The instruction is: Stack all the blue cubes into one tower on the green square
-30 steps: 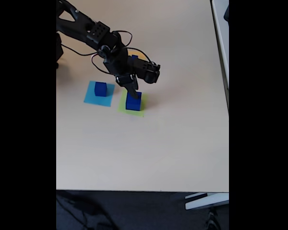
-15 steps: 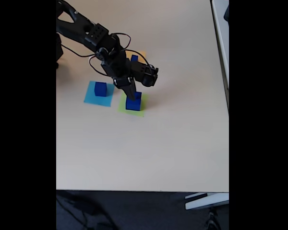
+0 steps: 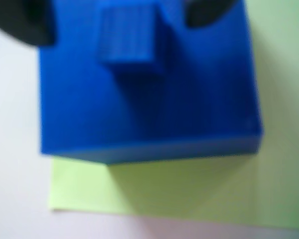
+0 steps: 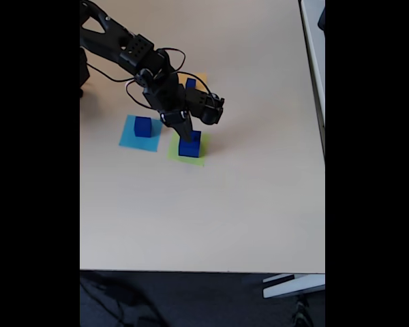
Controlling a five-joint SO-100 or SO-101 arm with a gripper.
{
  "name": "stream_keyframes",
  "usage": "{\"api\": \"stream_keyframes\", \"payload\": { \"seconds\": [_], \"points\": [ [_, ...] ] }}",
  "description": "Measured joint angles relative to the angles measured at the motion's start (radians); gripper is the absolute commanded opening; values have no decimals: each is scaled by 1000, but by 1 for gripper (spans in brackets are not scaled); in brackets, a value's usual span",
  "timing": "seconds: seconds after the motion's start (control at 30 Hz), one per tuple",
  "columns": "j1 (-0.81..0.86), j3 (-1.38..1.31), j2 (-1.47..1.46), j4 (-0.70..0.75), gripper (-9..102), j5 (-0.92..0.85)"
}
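A pale beige table (image 4: 204, 211) carries three flat paper squares close together: a green square (image 4: 199, 159) under a large blue cube (image 4: 189, 145), a light-blue square (image 4: 131, 138) under a smaller blue cube (image 4: 143, 126), and an orange square (image 4: 200, 78) partly hidden behind the arm.

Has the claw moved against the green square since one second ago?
No. In the fixed view the claw has stayed almost in place over the green square.

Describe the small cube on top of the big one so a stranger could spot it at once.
On the beige table, find the lime-green paper square right of the light-blue paper square in the fixed view. A large blue cube sits on it. The small blue cube rests on that cube's top, between the claw tips, the one cube off the table.
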Motion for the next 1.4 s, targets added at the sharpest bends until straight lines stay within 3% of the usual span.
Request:
{"api": "stream_keyframes", "payload": {
  "seconds": [0.6, 1.13, 1.4],
  "points": [
    [17, 0, -31, -38, 11, 3],
    [17, 21, -31, -71, 0, 15],
    [2, 32, -25, -86, 0, 15]
  ]
}}
